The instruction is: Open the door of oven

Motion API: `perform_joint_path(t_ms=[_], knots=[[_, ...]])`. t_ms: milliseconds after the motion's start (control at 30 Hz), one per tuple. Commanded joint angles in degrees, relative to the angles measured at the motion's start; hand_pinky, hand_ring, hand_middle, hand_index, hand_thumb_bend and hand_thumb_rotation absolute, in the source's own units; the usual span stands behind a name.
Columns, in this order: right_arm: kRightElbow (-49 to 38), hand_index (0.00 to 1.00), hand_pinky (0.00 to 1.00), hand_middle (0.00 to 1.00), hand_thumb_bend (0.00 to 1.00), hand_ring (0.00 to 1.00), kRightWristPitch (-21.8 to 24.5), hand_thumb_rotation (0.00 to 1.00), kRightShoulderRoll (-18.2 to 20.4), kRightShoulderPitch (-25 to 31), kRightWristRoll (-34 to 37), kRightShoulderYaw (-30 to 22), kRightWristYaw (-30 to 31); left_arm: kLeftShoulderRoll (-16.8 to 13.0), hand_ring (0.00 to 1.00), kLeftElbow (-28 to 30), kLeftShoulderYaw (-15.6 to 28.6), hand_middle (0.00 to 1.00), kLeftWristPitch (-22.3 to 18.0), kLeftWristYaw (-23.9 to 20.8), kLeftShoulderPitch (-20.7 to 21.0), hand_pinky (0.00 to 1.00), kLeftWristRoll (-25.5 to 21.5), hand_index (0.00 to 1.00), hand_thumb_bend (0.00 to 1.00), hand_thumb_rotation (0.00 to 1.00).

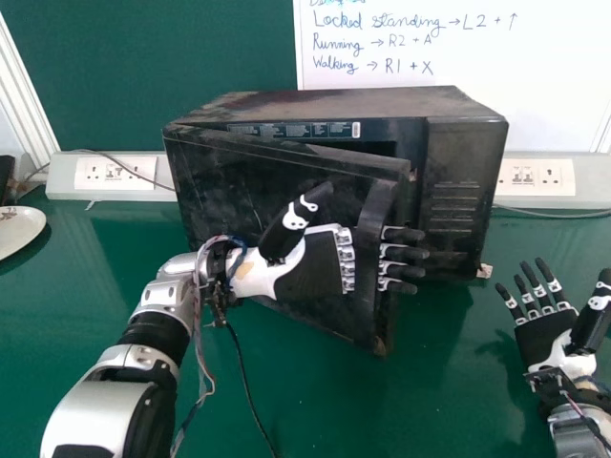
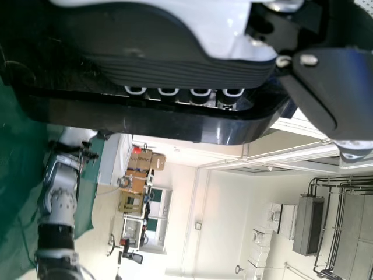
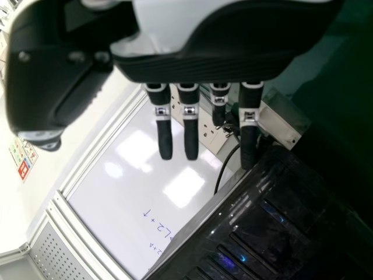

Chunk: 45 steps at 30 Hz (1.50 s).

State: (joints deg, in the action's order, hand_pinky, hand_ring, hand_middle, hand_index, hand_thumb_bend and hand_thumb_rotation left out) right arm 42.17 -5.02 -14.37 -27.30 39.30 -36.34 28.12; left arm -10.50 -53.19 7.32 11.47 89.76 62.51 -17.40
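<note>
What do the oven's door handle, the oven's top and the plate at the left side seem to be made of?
The door handle looks like moulded black plastic, with a smooth curve and a soft shine. The oven's top is probably painted sheet metal: flat, dark, dulled by brownish marks. The plate is pale and smooth; it could be ceramic or plastic.
</note>
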Motion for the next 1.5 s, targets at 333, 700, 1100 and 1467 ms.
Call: perform_joint_path(t_ms=[333,700,1100,1467], knots=[[3.3,1.0,0.91,1.0,1.0,1.0,0.4,0.99,0.7,1.3,0.3,-0.6,0.8,-4.5,0.56,12.3,-9.8,0.74,5.9,2.7,-5.0,0.42,-14.3,0.75,0.91,0.82],[3.9,1.0,0.91,1.0,1.0,1.0,0.3,0.99,0.5,1.1,0.4,-0.8,1.9,-15.3,0.42,18.1,-22.3,0.64,9.8,2.7,-4.6,0.27,-27.2,0.72,1.0,0.68],[3.9,1.0,0.87,1.0,1.0,1.0,0.7,0.98,0.2,1.1,0.6,-1.0,1.7,-23.3,0.42,17.6,-30.2,0.52,5.2,2.7,-4.0,0.32,-37.3,0.7,1.0,0.76],[3.8,1.0,0.82,1.0,1.0,1.0,0.7,0.98,0.1,1.2,0.3,-0.9,1.3,-29.6,0.43,21.3,-38.5,0.57,10.0,2.7,-1.4,0.31,-47.2,0.74,1.0,0.48]])
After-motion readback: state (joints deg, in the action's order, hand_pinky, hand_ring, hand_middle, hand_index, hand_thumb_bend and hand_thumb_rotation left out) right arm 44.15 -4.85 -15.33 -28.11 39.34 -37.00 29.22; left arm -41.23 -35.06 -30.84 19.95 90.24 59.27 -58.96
